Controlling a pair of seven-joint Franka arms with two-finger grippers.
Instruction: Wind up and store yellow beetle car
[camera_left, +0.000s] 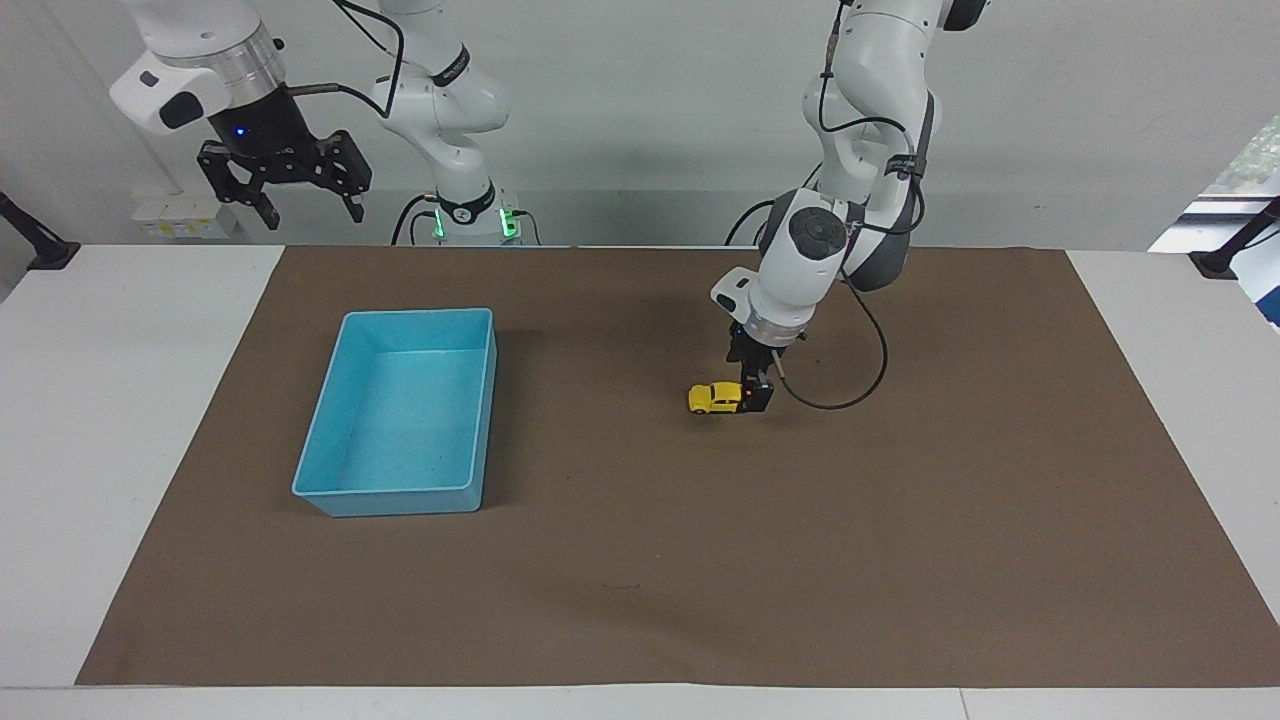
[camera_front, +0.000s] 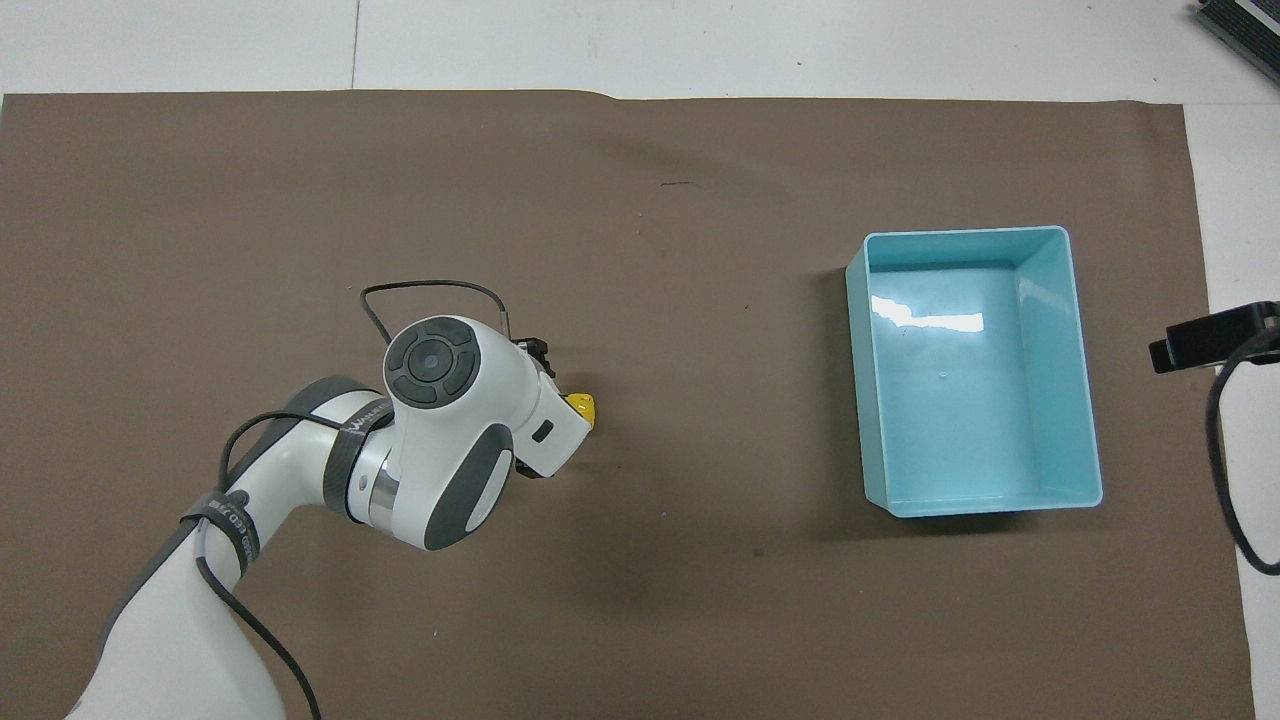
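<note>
Two claws: left claw (camera_left: 756, 394) at rounded yellow beetle car (camera_left: 714, 398), grip unclear; right claw (camera_left: 300, 190) spread.

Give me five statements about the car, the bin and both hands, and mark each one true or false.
1. The yellow beetle car stands on the brown mat. True.
2. The car lies inside the light blue bin. False: the bin holds nothing, and the car is on the mat, toward the left arm's end from it.
3. The left hand is down at the end of the car that is away from the bin. True.
4. The right hand is lowered into the bin. False: it waits raised in the air at the right arm's end of the table, open.
5. The bin lies tipped on its side. False: it sits upright, opening upward.
</note>
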